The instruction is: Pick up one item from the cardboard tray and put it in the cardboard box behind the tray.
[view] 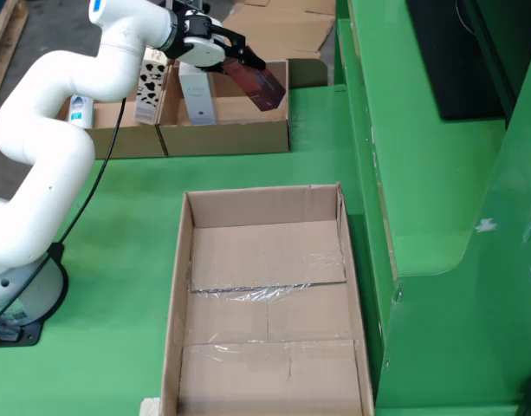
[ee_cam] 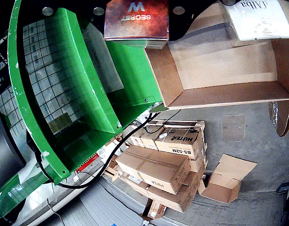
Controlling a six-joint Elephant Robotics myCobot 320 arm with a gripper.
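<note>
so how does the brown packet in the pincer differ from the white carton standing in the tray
The brown packet is dark reddish brown; the white carton is white. The brown packet hangs tilted in the air, gripped by the pincer, while the white carton stands upright inside the cardboard tray, untouched. The wrist view shows printed lettering on the brown packet; the white carton's print reads "d'Alba". Both are slim, flat-sided packages.

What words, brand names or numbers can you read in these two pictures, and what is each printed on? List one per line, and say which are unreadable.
"SECRET" and a large "W", upside down, on the red-brown packet in the gripper.
"HUTER", on stacked cartons on the floor.
"BS-52M", same carton.
"d'Alba", upside down, on the white box, partly cut off.
Print on the tray's cartons in the fixed view: too small to read.
</note>
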